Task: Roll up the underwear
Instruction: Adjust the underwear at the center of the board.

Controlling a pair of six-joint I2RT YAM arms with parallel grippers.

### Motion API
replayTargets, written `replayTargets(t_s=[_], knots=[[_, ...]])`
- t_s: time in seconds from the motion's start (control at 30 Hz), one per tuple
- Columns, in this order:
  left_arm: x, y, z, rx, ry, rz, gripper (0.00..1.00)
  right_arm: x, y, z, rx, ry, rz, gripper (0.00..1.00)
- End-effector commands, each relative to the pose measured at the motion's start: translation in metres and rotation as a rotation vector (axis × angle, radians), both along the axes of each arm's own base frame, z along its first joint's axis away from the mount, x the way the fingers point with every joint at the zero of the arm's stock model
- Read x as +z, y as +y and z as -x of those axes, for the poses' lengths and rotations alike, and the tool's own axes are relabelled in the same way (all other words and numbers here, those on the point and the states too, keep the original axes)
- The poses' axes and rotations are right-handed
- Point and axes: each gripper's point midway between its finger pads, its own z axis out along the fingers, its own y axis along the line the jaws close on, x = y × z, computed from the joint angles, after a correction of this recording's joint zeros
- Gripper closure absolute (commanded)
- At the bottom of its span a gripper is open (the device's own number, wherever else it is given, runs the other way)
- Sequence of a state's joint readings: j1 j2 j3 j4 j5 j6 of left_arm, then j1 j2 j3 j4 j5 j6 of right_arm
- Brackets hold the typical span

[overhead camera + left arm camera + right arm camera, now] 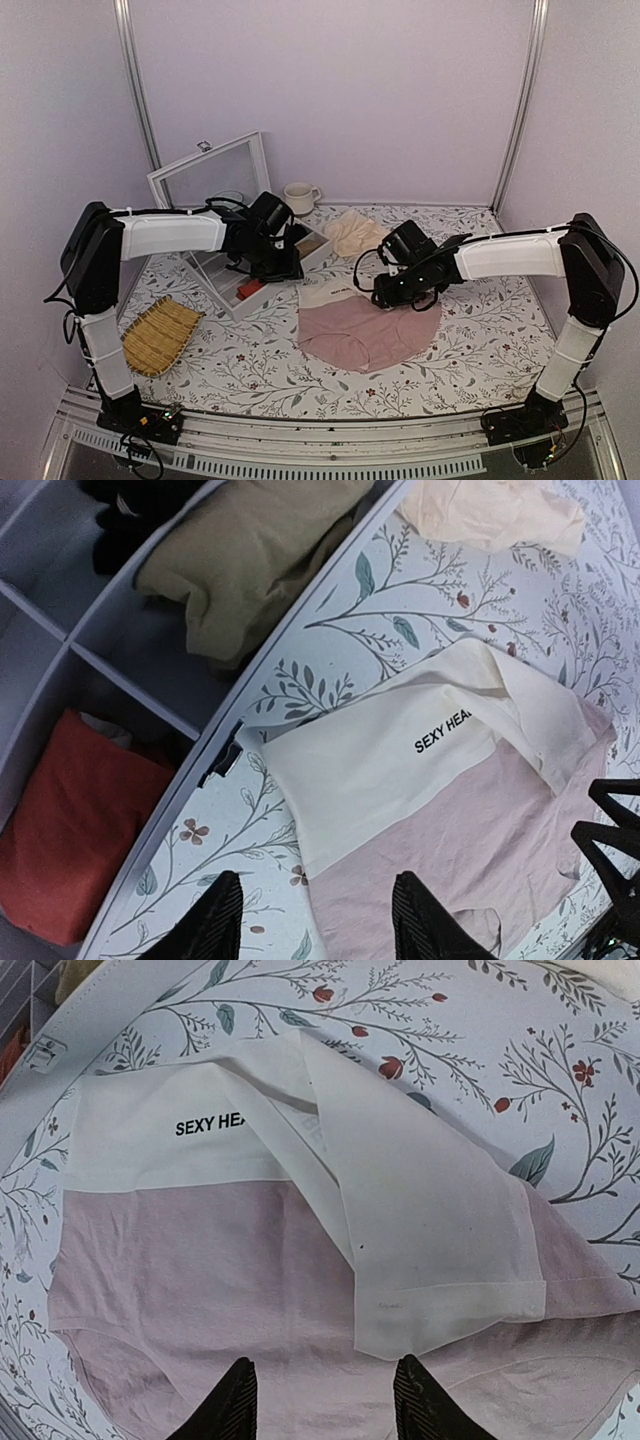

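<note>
The underwear lies flat on the flowered tablecloth, dusty pink with a wide cream waistband printed with dark text. One side of the waistband is folded over onto the pink fabric. My left gripper hovers open over the underwear's left edge, one finger above the cloth and one above the tablecloth. My right gripper stands open over the pink fabric just below the folded flap, with nothing between its fingers. In the top view the left gripper and right gripper flank the waistband.
A white divided box sits left of the underwear, holding an olive cloth and a red bundle. Its lid leans at the back beside a mug. A pale beige cloth lies behind. A woven tray is at front left.
</note>
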State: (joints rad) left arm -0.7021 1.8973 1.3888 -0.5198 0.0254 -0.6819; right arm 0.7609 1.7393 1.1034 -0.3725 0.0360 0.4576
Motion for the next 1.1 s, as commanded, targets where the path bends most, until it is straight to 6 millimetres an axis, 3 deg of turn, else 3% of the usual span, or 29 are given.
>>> replayTargets(t_s=[0.0, 0.33, 0.5, 0.63, 0.77, 1.0, 1.07], knots=[[0.006, 0.001, 0.003, -0.003, -0.009, 0.008, 0.49, -0.028, -0.003, -0.009, -0.002, 0.023, 0.087, 0.54], [0.007, 0.005, 0.002, 0.004, -0.013, 0.0, 0.49, -0.057, -0.013, -0.004, -0.019, 0.07, 0.152, 0.61], [0.007, 0.004, 0.001, 0.003, -0.012, 0.001, 0.49, -0.065, -0.018, -0.007, -0.036, 0.076, 0.175, 0.76], [0.008, 0.005, 0.002, 0.003, -0.014, 0.001, 0.49, -0.066, -0.024, -0.01, -0.061, 0.08, 0.185, 0.81], [0.008, 0.005, 0.001, 0.004, -0.015, 0.001, 0.49, -0.054, -0.024, -0.015, -0.074, 0.052, 0.175, 1.0], [0.011, 0.004, 0.0, 0.006, -0.018, 0.006, 0.49, 0.002, -0.022, -0.042, -0.102, -0.071, 0.135, 1.0], [0.012, 0.004, -0.001, 0.006, -0.021, 0.008, 0.49, 0.006, -0.033, -0.052, -0.126, -0.09, 0.154, 1.0]])
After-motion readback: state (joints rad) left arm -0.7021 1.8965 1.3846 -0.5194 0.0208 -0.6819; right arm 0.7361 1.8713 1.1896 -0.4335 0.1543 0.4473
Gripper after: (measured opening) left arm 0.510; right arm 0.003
